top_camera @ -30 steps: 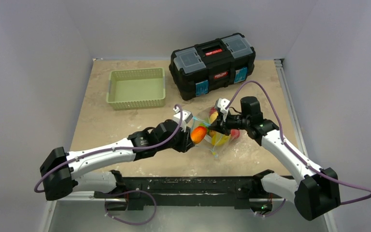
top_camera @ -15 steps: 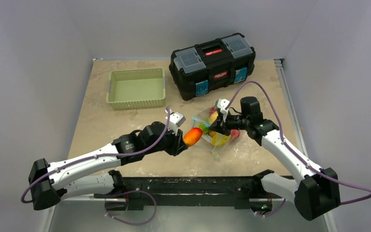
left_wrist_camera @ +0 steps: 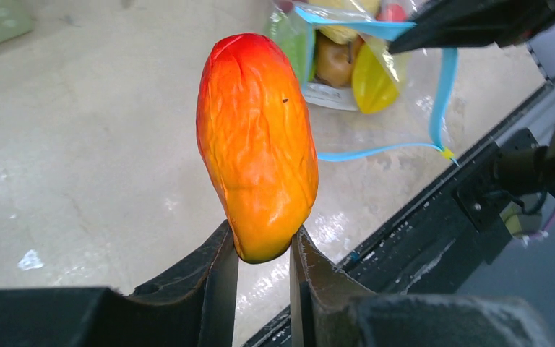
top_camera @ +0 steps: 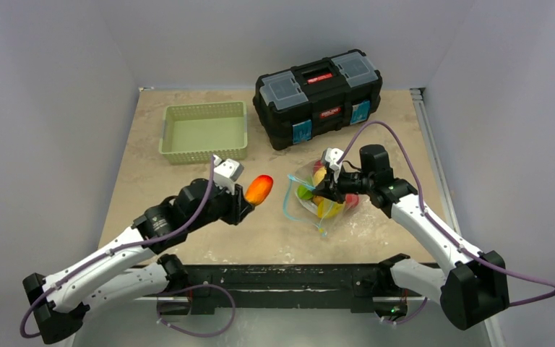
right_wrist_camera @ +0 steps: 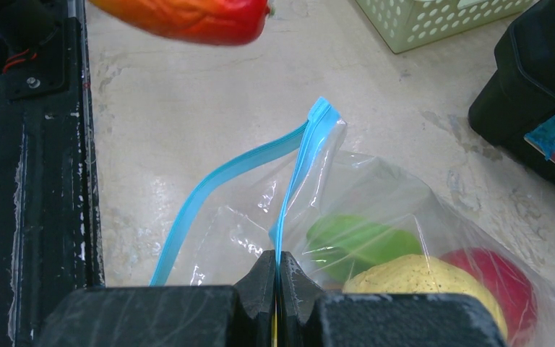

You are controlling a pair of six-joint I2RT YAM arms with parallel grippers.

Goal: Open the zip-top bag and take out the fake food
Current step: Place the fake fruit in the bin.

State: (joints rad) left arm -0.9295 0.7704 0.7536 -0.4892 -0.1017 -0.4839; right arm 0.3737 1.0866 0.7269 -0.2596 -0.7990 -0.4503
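The clear zip-top bag (top_camera: pixel 323 196) lies right of centre with its blue zip strip (right_wrist_camera: pixel 225 173) open. Green (right_wrist_camera: pixel 361 242), yellow (right_wrist_camera: pixel 419 285) and red (right_wrist_camera: pixel 502 282) fake food pieces show inside it. My right gripper (right_wrist_camera: pixel 277 269) is shut on one side of the zip strip, holding the mouth up. My left gripper (left_wrist_camera: pixel 264 249) is shut on the lower end of an orange-red fake fruit (left_wrist_camera: pixel 256 141), held above the table to the left of the bag (left_wrist_camera: pixel 376 58). From above, that fruit (top_camera: pixel 259 189) sits between the bag and the green basket.
A green basket (top_camera: pixel 204 131) stands at the back left, and a black toolbox (top_camera: pixel 319 95) sits behind the bag. The black rail of the arm bases (top_camera: pixel 274 278) runs along the near table edge.
The left gripper has drawn the orange-red fruit out of the bag's mouth and carried it left, towards the basket. The right gripper has stayed still, gripping the zip strip.
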